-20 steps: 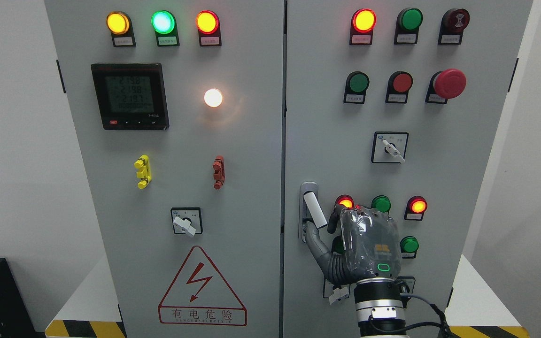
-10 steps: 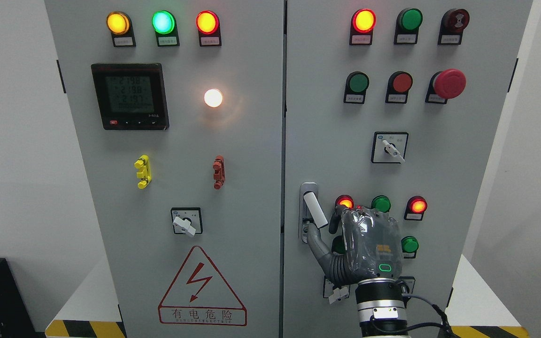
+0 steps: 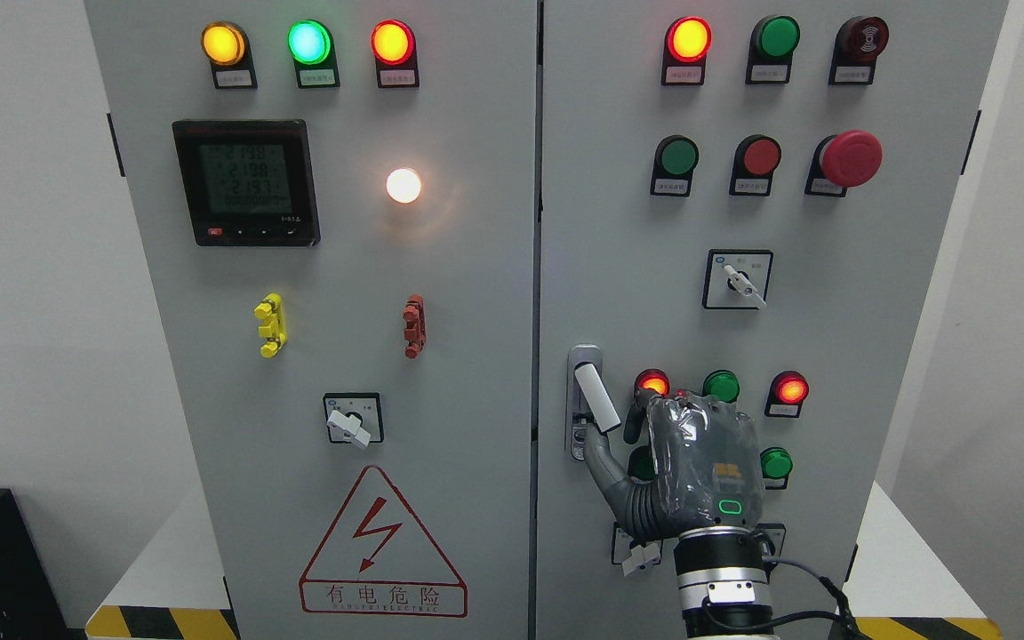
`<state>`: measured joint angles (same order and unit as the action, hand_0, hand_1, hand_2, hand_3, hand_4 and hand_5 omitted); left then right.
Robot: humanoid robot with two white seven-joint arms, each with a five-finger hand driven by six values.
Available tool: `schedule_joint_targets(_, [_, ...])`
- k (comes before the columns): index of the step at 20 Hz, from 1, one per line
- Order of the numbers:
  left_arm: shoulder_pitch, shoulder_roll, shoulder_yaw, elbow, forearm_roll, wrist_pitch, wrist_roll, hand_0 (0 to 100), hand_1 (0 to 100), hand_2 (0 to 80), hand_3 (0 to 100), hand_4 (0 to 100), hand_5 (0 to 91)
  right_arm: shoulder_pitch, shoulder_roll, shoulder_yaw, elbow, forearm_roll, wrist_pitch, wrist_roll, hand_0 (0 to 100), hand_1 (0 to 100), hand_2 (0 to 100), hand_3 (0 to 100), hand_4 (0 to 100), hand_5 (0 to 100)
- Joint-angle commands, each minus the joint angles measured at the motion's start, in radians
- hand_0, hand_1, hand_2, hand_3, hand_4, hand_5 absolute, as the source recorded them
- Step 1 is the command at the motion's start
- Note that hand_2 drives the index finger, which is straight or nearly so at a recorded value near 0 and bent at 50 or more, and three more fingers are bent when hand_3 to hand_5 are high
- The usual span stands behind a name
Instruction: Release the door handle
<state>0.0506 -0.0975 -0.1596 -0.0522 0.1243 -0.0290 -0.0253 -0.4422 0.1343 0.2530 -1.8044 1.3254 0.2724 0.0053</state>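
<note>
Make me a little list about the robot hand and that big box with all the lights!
cabinet: grey electrical cabinet with two doors
handle: white door handle, tilted, on the right door
right hand: right hand beside the handle, thumb just below it, fingers loose
left hand: not in view
lit lamps: yellow, green and red on top left
big button: red emergency stop

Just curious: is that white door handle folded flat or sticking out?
Sticking out: the white handle tilts away from its metal plate, beside the right hand.

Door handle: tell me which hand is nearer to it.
Right. The right hand sits just lower right of the door handle, thumb reaching up beneath it. The left hand is not in view.
</note>
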Motion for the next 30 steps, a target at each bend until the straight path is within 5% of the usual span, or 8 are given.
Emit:
schedule_joint_targets(1, [0.0, -0.001, 0.0, 0.0, 0.0, 0.001, -0.001, 0, 0, 4.0, 10, 0, 0.0, -0.001, -0.001, -0.001, -0.001, 0.0, -0.001, -0.016, 49, 40, 70, 96, 80, 77])
schedule_joint_targets(30, [0.0, -0.001, 0.0, 0.0, 0.0, 0.001, -0.001, 0, 0, 4.1, 10, 0, 0.0, -0.001, -0.007, -0.015, -0.003, 0.0, -0.004, -0.019, 47, 42, 69, 96, 80, 77])
